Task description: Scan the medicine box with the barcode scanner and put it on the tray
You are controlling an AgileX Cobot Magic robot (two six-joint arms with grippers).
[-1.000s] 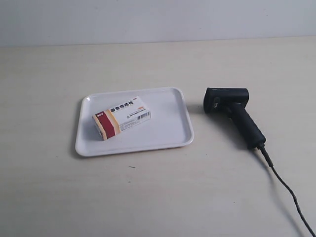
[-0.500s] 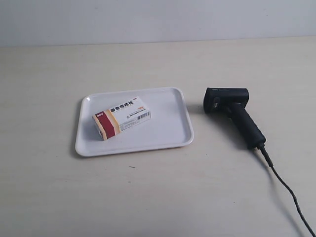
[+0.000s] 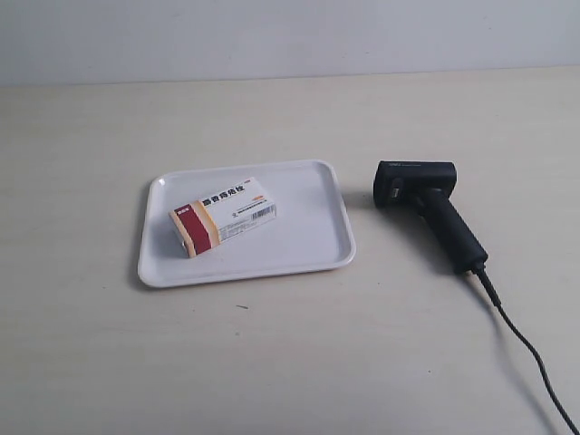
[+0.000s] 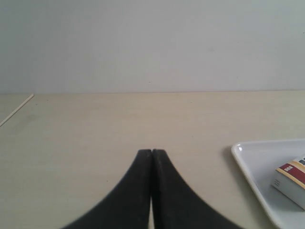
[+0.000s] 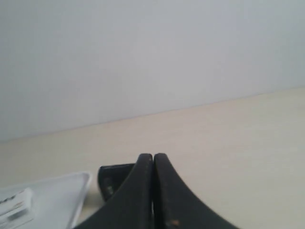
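Note:
The medicine box point(image 3: 224, 215), a white carton with a red and tan end, lies flat inside the white tray point(image 3: 317, 245) in the exterior view. To the tray's right the black barcode scanner point(image 3: 430, 208) lies on the table, its cable point(image 3: 530, 358) trailing toward the lower right corner. Neither arm shows in the exterior view. My left gripper point(image 4: 152, 151) is shut and empty, with the tray's corner point(image 4: 248, 162) and the box's end point(image 4: 290, 179) off to one side. My right gripper point(image 5: 153, 155) is shut and empty, partly covering the scanner's head point(image 5: 112, 179); the tray point(image 5: 66, 195) and box point(image 5: 16, 210) lie beside it.
A pale wooden tabletop point(image 3: 290, 362) stretches all round the tray and scanner, ending at a plain light wall point(image 3: 290, 36) at the back. A thin pale line point(image 4: 16, 109) runs across the table surface in the left wrist view.

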